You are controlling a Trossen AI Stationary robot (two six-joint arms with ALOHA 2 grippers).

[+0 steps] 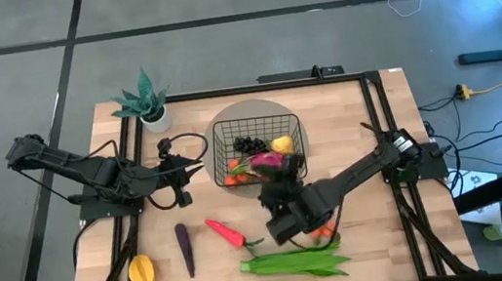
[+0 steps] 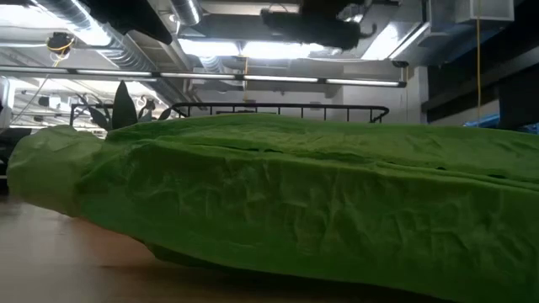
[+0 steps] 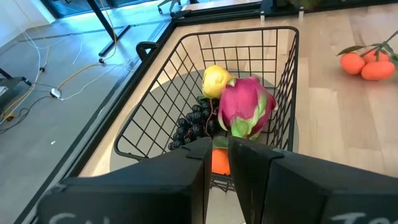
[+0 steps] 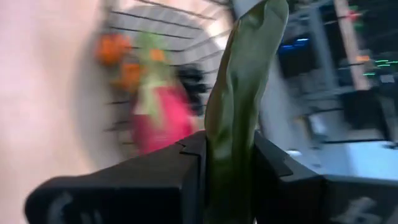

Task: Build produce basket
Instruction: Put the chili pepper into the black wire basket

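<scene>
The black wire basket [image 1: 258, 151] stands on a round grey mat at the middle of the table and holds the pink dragon fruit [image 3: 245, 106], the lemon [image 3: 214, 79], dark grapes [image 3: 193, 124] and something orange. My right gripper [image 1: 274, 196] is at the basket's near side, shut on a long green cucumber [image 4: 239, 93]. My left gripper [image 3: 217, 146] waits left of the basket, its fingers a narrow gap apart, touching nothing. The eggplant [image 1: 185, 249], red pepper [image 1: 224, 231], mango [image 1: 141, 271], orange tomatoes [image 1: 321, 233] and leafy bundle [image 1: 298, 263] lie on the table. My right gripper pinches the cucumber between its two fingers, which lie across it. The stretch beside the fingers [image 4: 230, 155] is in the hold, and the long free end [image 4: 255, 37] sticks out past the fingertips toward the basket. The cucumber is off the table.
A small white pot with a teal plant [image 1: 147, 104] stands at the far left corner. The leafy bundle [image 2: 320, 202] fills the low view, lying along the near edge. Black rails run along the table's left and right sides. Cables loop near my left gripper.
</scene>
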